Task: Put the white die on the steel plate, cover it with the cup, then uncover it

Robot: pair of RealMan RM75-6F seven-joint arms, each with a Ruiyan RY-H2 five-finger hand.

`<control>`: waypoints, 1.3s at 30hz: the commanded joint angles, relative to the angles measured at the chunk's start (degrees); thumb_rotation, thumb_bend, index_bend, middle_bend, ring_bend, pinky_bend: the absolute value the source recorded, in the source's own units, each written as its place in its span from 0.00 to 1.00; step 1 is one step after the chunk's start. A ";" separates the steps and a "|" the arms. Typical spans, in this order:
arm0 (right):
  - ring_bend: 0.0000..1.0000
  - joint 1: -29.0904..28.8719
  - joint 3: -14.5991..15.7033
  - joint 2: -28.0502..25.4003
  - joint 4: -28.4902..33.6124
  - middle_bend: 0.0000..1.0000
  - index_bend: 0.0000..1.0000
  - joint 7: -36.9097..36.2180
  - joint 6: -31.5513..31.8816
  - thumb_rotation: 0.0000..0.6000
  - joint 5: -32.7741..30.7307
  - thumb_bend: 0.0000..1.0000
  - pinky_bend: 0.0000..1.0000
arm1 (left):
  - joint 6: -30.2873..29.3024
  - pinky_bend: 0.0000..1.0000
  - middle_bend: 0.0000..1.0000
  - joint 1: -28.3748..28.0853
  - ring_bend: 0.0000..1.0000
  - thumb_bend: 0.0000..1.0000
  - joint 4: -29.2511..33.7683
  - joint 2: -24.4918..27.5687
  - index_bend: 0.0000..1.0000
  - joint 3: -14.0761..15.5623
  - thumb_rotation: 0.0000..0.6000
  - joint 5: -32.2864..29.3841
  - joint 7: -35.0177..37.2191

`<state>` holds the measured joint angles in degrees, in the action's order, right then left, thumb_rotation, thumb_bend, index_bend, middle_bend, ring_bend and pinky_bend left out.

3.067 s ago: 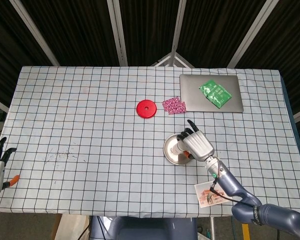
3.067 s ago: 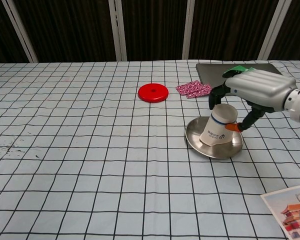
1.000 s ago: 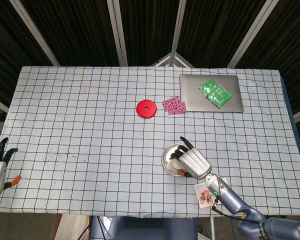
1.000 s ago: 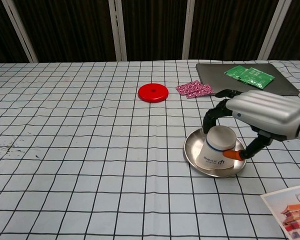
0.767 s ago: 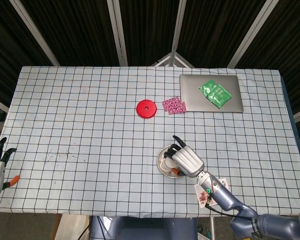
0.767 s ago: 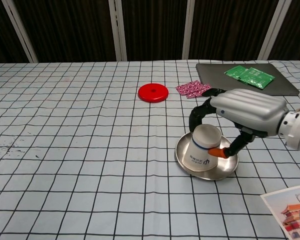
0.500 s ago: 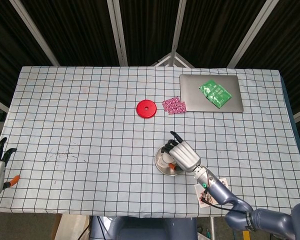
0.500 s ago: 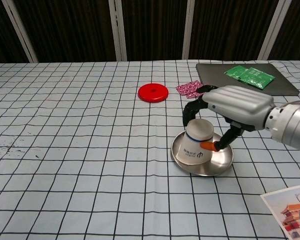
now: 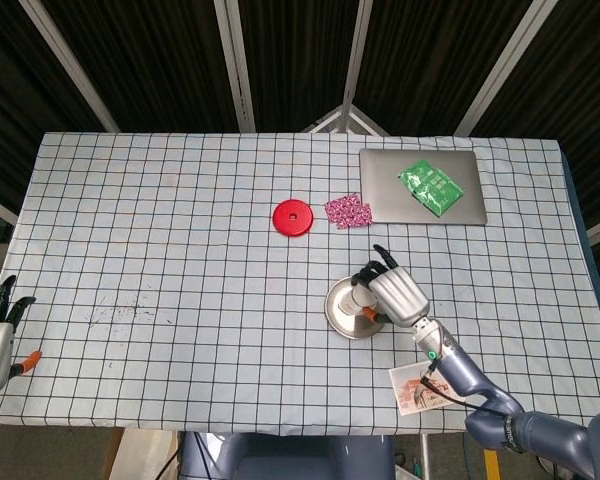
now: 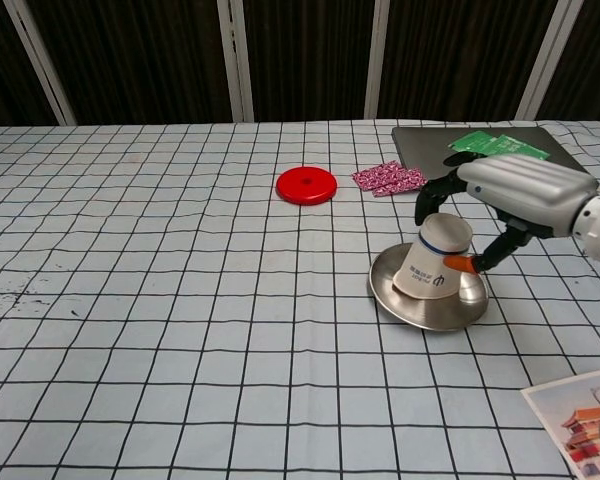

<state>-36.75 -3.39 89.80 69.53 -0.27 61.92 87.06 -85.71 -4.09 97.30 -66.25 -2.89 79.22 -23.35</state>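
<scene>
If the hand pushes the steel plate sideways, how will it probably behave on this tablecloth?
The steel plate looks smooth, shallow and thin, so it would probably slide easily on the checked cloth. The right hand grips the inverted cup near one side of it, so downward pressure there may tip its rim.

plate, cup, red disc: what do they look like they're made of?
Plate: metal, likely steel, with a brushed sheen and reflections.
Cup: probably paper, matte white with a blue rim band and printed logo; held by the right hand.
Red disc: looks like glossy moulded plastic, uniform red with a raised rim.
</scene>
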 commanded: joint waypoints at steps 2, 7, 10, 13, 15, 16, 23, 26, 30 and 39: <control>0.28 1.63 1.83 -1.18 -0.43 0.47 0.54 -1.91 1.15 1.00 1.00 0.39 0.02 | -0.05 0.13 0.00 0.00 0.00 0.23 0.07 -0.03 0.24 0.00 1.00 0.01 -0.07; 0.28 3.03 4.10 -2.78 1.21 0.47 0.55 -3.76 2.33 1.00 2.91 0.39 0.02 | 0.11 0.13 0.00 -0.06 0.00 0.23 0.08 -0.01 0.23 0.00 1.00 -0.08 0.00; 0.28 3.59 5.73 -3.97 3.99 0.47 0.55 -4.36 2.83 1.00 4.62 0.39 0.02 | 0.15 0.13 0.00 -0.11 0.00 0.23 0.16 0.03 0.23 0.09 1.00 0.15 0.05; 0.28 3.71 6.58 -4.95 7.53 0.47 0.55 -4.58 2.61 1.00 5.58 0.39 0.02 | 0.04 0.13 0.00 -0.03 0.00 0.23 0.20 0.11 0.23 0.18 1.00 0.34 0.25; 0.28 3.57 6.63 -5.14 8.84 0.47 0.55 -4.59 2.33 1.00 5.81 0.39 0.02 | 0.02 0.13 0.00 -0.01 0.00 0.23 0.22 0.16 0.23 0.19 1.00 0.35 0.33; 0.28 3.38 6.54 -5.14 9.48 0.47 0.55 -4.59 2.18 1.00 6.00 0.39 0.02 | 0.00 0.13 0.00 0.00 0.00 0.23 0.20 0.18 0.23 0.20 1.00 0.37 0.37; 0.28 1.54 3.72 -3.58 10.07 0.47 0.55 -4.44 1.35 1.00 5.50 0.40 0.02 | 0.12 0.13 0.00 -0.07 0.00 0.23 0.03 0.18 0.24 0.13 1.00 0.30 0.53; 0.28 0.66 2.03 -2.55 9.45 0.47 0.55 -5.34 1.02 1.00 4.66 0.40 0.02 | 0.28 0.13 0.00 -0.16 0.00 0.23 -0.04 0.13 0.23 0.08 1.00 0.14 0.45; 0.28 -0.66 0.19 -1.48 7.51 0.47 0.55 -5.85 -0.21 1.00 3.40 0.40 0.02 | 0.19 0.13 0.00 -0.13 0.00 0.23 -0.07 0.13 0.23 0.09 1.00 0.20 0.41; 0.28 -0.53 -1.62 -1.17 2.97 0.47 0.55 -7.68 0.88 1.00 1.59 0.40 0.02 | 0.15 0.13 0.00 -0.10 0.00 0.23 -0.13 0.15 0.23 -0.01 1.00 -0.08 0.43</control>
<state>-37.49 -4.64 89.06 72.73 -7.81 62.26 88.89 -85.60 -4.17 97.17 -66.09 -2.91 79.17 -22.90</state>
